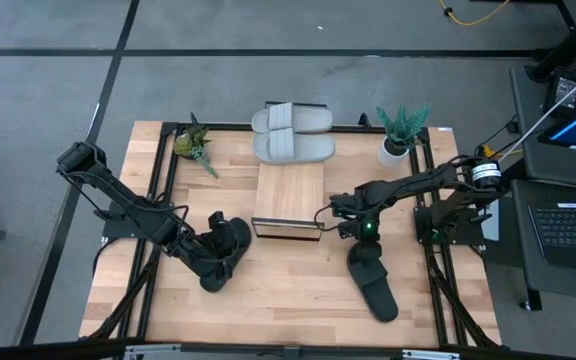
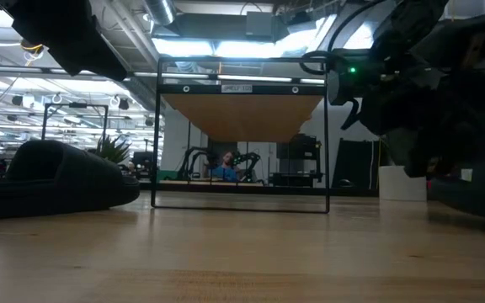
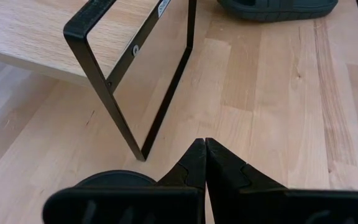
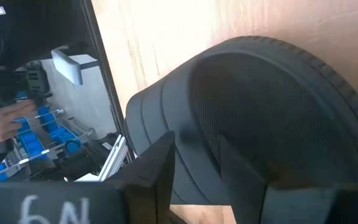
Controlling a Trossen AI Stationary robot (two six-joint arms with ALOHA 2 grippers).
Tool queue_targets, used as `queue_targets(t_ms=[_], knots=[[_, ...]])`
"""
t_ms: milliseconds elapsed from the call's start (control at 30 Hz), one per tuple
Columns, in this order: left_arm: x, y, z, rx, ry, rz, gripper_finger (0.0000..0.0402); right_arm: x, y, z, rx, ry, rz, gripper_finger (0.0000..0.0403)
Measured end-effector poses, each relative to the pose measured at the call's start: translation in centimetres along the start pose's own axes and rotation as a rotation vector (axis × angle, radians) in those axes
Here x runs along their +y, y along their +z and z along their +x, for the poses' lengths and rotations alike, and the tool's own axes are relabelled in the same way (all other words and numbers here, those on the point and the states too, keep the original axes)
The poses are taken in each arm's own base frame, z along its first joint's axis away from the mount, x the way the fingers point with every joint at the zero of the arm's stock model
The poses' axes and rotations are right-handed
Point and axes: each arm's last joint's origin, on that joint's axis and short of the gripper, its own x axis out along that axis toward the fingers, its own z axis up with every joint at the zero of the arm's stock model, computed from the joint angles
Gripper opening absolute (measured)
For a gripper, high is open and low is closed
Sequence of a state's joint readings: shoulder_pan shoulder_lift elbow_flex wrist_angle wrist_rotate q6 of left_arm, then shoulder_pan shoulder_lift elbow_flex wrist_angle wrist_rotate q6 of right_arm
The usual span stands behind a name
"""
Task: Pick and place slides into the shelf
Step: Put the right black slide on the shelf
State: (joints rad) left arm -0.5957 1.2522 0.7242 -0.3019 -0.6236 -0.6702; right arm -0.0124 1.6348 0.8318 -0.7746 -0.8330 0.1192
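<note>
Nearest the front edge of the desk (image 1: pixel 298 300), a black slide (image 1: pixel 372 281) lies on the right side, angled with its heel toward the front right. The right gripper (image 1: pixel 360 232) hangs just over that slide's toe end; in the right wrist view its jaws stand apart above the ribbed strap (image 4: pixel 160 137) and footbed, not closed on anything.

On the left side, at about the same depth, the second black slide (image 1: pixel 220 252) lies on the wood with the left gripper (image 3: pixel 204 163) right over it. The left wrist view shows these jaws pressed together, empty, with the slide's dark edge just below them.

Between the two arms, a little farther back, stands the shelf (image 1: pixel 290 200), its dark metal end frame facing the front and its light plank top running toward the back.

At the shelf's far end the two light grey slides (image 1: pixel 293 133) lie side by side, crosswise. A small potted plant (image 1: pixel 398 138) stands at the back right, and a leafy sprig (image 1: pixel 196 147) at the back left.
</note>
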Motion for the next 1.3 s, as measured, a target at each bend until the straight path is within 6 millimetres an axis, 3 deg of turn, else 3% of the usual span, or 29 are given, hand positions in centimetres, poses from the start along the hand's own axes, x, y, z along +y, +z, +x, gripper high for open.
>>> queue_targets(t_ms=[300,400,567,900,1100,1300], knots=[[0.0,0.0,0.0,0.001,0.001,0.001,0.0,0.3,-0.1,0.3,0.015,-0.002,-0.035,0.0121],[0.0,0.0,0.0,0.002,0.001,0.012,0.0,0.5,-0.3,0.6,0.038,-0.005,-0.057,0.0096],[0.0,0.0,0.0,0.002,0.001,0.028,0.0,0.9,-0.4,1.0,0.051,-0.004,-0.061,0.0016],[0.0,0.0,0.0,0.002,0.001,0.029,0.0,1.4,-0.4,1.3,0.048,-0.008,-0.004,0.0005],[0.0,0.0,0.0,0.002,0.001,0.039,0.0,2.8,-0.6,0.0,-0.018,-0.042,-0.004,0.0002],[0.0,0.0,0.0,-0.006,0.009,0.077,0.0,5.9,-1.2,-2.7,-0.153,-0.119,-0.065,0.0002]])
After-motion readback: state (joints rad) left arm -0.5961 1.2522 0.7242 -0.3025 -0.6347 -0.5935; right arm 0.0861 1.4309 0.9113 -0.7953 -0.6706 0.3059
